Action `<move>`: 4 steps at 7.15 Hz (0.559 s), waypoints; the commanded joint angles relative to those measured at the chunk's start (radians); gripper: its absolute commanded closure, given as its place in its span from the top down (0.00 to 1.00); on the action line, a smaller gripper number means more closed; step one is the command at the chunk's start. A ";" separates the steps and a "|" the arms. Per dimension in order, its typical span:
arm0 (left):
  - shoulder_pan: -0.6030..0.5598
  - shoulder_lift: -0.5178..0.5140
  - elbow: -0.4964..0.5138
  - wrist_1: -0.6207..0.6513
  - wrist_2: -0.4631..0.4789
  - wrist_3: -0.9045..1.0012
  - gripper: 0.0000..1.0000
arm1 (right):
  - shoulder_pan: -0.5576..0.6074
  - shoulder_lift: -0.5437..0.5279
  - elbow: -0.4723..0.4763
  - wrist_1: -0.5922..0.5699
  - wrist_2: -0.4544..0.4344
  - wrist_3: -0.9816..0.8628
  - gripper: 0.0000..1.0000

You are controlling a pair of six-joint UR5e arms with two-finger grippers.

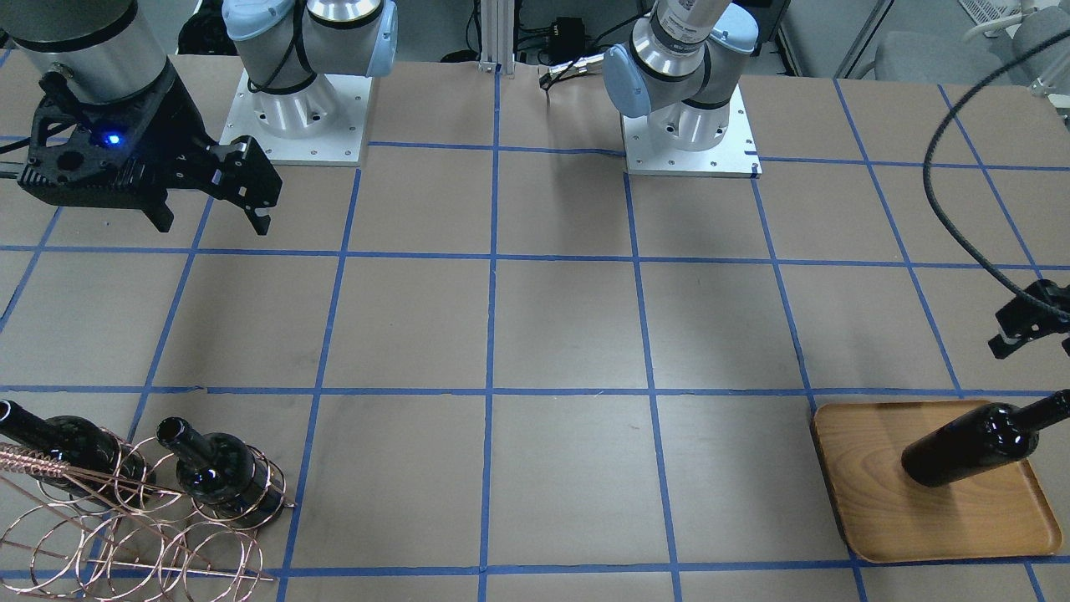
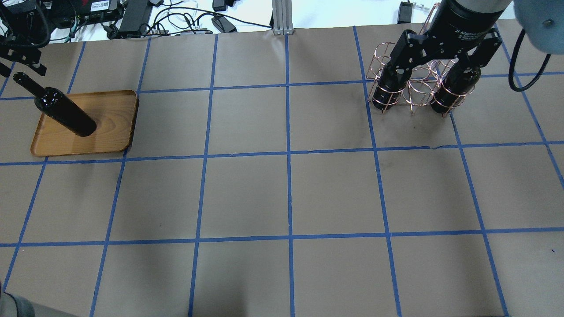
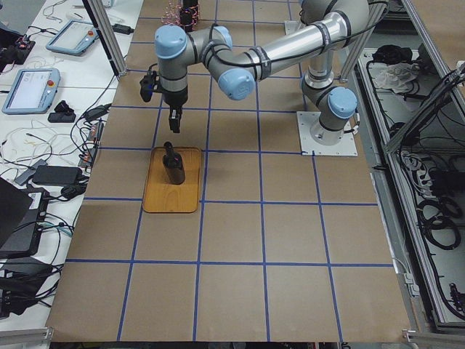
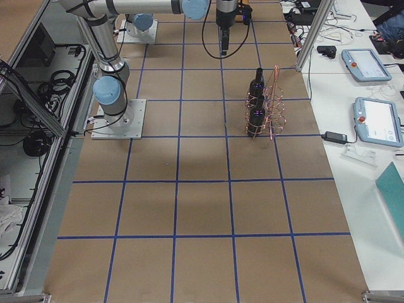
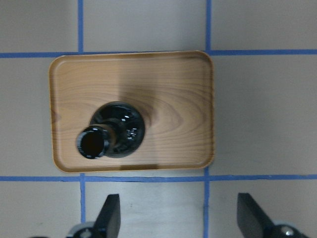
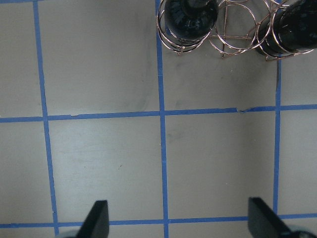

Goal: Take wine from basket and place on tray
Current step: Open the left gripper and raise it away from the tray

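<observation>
One wine bottle [image 2: 64, 112] stands upright on the wooden tray [image 2: 114, 127] at the table's left; it also shows in the left wrist view [image 5: 116, 131] on the tray [image 5: 173, 84]. My left gripper [image 5: 178, 218] is open and empty, above and just beyond the tray's edge, clear of the bottle. The copper wire basket [image 2: 414, 90] at the far right holds two more bottles [image 2: 385, 88] [image 2: 454, 90]. My right gripper [image 2: 438, 57] hangs open and empty above the bare table on the near side of the basket, touching nothing. In the right wrist view the basket [image 6: 233, 37] lies beyond the open fingers [image 6: 99, 220].
The table is brown paper with a blue tape grid. The two arm bases [image 1: 292, 109] [image 1: 685, 125] are bolted at the robot's side. Cables and power bricks [image 2: 132, 15] lie past the far edge.
</observation>
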 commanded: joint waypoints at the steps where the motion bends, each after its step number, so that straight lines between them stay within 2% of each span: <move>1: -0.222 0.073 -0.017 -0.045 0.010 -0.295 0.85 | 0.000 0.000 0.000 -0.001 0.002 0.000 1.00; 3: -0.398 0.085 -0.082 -0.041 0.007 -0.525 0.87 | 0.000 0.000 0.000 -0.001 0.002 0.000 1.00; 4: -0.450 0.111 -0.124 -0.033 0.012 -0.545 0.91 | 0.000 0.000 0.001 -0.001 -0.004 0.000 1.00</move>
